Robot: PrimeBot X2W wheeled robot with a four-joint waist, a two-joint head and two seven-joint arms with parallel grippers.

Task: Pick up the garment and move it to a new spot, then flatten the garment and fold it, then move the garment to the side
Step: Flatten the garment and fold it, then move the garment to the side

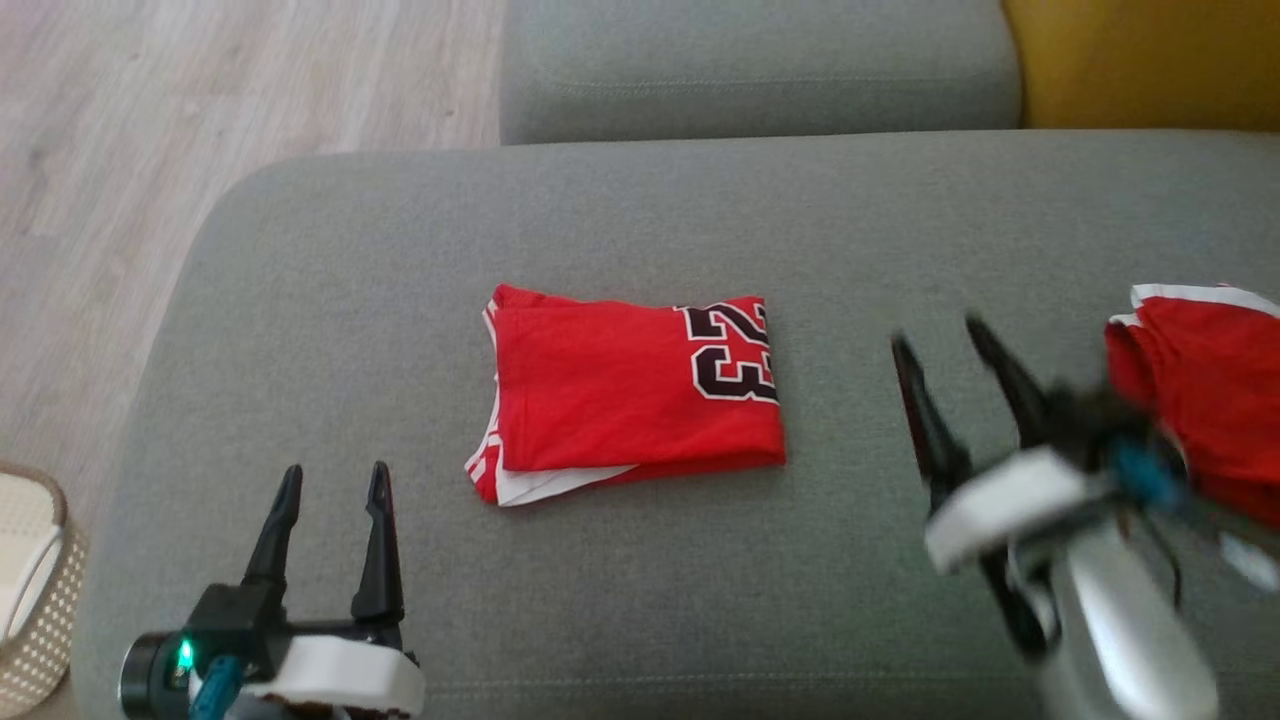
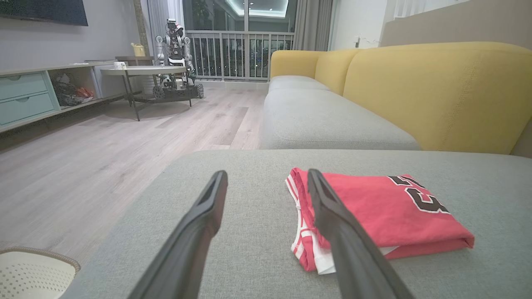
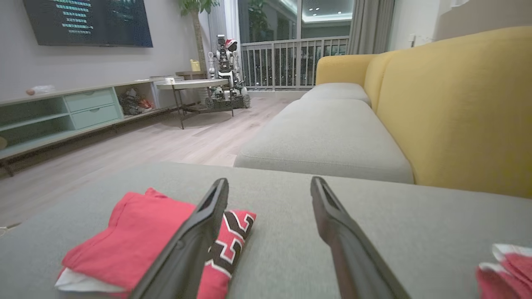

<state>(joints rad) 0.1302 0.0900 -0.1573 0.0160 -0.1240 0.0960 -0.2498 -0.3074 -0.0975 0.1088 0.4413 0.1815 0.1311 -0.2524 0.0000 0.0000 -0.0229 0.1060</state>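
The folded red garment [image 1: 640,395] is seen lying flat at the centre of the head view, on the grey seat cushion [image 1: 300,300]. Black numerals are printed at its right end, and white trim shows at its lower left corner. The left gripper [image 1: 333,480] is placed at the lower left of that frame. Its 2 fingers are spread apart with nothing held between them, and it is clear of the garment. The right gripper [image 1: 937,335] is shown blurred at the right. Its fingers are likewise spread and empty, and it sits between the garment and a second red garment [image 1: 1200,390] at the right edge. In the left wrist view the garment [image 2: 382,211] is seen at centre right, past the parted fingers. In the right wrist view it [image 3: 137,232] lies at the lower left. A perforated basket [image 1: 30,590] is seen at the lower left edge of the head view.
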